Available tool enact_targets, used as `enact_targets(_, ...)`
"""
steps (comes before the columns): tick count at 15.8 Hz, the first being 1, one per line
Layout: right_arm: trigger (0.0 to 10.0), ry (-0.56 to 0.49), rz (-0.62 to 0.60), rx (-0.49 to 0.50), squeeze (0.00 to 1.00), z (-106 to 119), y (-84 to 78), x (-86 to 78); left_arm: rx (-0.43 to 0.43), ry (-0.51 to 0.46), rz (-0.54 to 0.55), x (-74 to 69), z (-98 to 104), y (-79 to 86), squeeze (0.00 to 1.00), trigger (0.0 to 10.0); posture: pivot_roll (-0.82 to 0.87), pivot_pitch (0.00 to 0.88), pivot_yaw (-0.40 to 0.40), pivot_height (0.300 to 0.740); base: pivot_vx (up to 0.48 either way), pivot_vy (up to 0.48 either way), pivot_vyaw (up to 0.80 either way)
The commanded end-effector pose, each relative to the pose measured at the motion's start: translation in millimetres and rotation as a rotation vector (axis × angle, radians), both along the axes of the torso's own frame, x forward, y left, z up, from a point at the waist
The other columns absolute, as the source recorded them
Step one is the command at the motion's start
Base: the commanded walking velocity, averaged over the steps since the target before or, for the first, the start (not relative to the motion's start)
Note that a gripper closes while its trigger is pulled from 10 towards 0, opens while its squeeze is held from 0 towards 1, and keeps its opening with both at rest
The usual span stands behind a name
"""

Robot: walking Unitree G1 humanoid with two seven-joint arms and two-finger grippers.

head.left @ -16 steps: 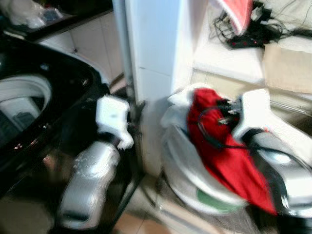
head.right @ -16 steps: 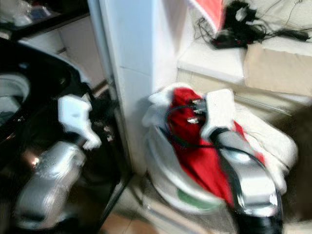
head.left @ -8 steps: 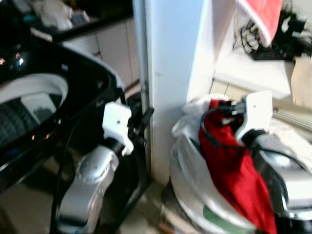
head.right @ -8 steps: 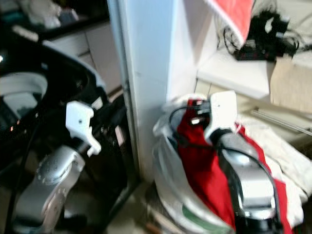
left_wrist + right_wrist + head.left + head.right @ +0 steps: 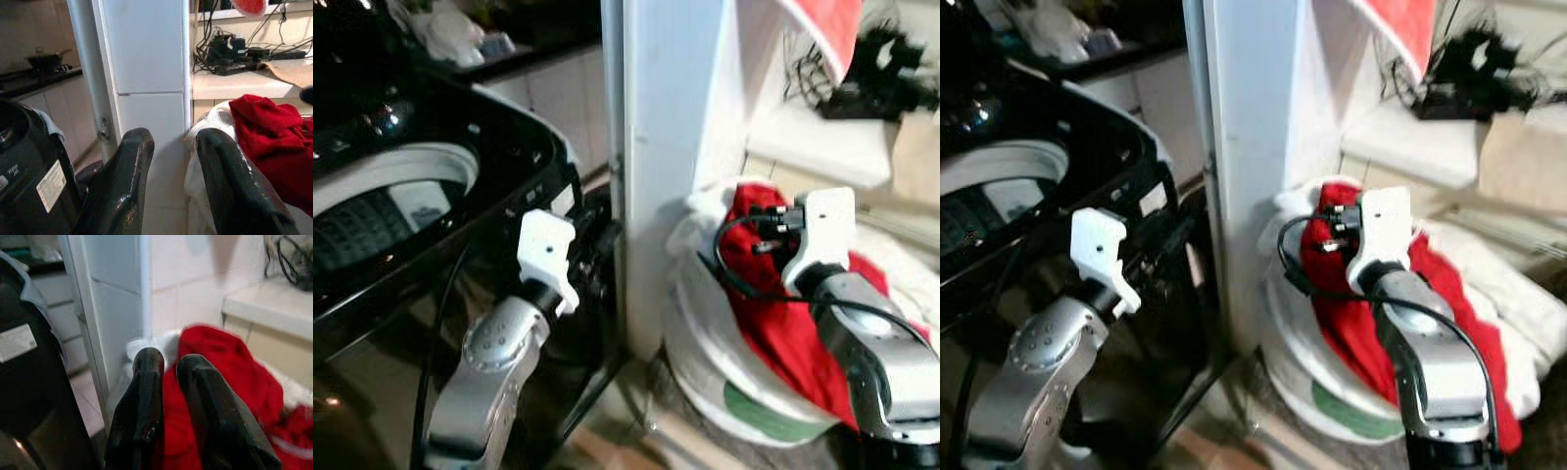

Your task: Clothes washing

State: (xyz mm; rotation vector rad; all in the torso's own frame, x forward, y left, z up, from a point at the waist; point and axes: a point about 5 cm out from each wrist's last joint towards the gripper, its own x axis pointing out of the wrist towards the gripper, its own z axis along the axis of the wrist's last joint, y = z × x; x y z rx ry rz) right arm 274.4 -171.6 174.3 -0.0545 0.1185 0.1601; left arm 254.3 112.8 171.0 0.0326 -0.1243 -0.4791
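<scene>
right gripper (image 5: 168,367): fingers nearly pressed together, nothing visibly pinched, poised just over the red garment (image 5: 1356,313)
left gripper (image 5: 168,147): fingers spread, empty, held beside the washing machine (image 5: 401,206)
red garment: heaped in the white laundry basket (image 5: 705,343), right of the white pillar (image 5: 671,117)
step: reaching for laundry, looks like the pick-up is not yet made
next: likely open wider, sink into the cloth, clamp
washing machine: far left, lid open
in the way: pillar stands between basket and machine
around: cables (image 5: 876,69) on far shelf
</scene>
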Motion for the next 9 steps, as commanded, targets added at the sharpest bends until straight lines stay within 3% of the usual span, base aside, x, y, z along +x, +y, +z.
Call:
enact_targets(1,10.0,0.003,-0.012,0.019,0.0,2.9,-1.8,-0.7,0.009,0.01,0.009,1.8,-0.5,2.0,0.0,10.0,-0.04,0.015,0.02,0.74,0.0,0.0,0.0)
enact_targets(2,10.0,0.009,-0.009,0.02,0.0,2.7,-1.3,-1.3,0.01,0.009,0.011,2.2,-0.4,2.0,0.0,10.0,-0.04,0.015,0.02,0.74,0.0,0.0,-0.47)
enact_targets(5,10.0,0.018,-0.017,0.025,0.0,2.1,-2.0,-2.5,0.011,0.012,0.012,3.4,-0.7,0.8,0.0,10.0,-0.04,0.015,0.022,0.74,0.0,0.388,-0.8)
enact_targets(7,10.0,0.021,-0.017,0.015,0.0,2.7,-2.4,-2.7,0.011,0.012,0.011,3.9,-1.2,-0.6,0.0,10.0,-0.05,0.015,0.022,0.74,0.0,0.341,0.0)
enact_targets(9,10.0,0.034,-0.009,0.012,0.0,1.4,-1.5,-3.4,0.024,0.022,0.011,3.3,-3.5,-1.5,0.0,10.0,-0.05,0.016,0.02,0.74,0.0,0.0,0.0)
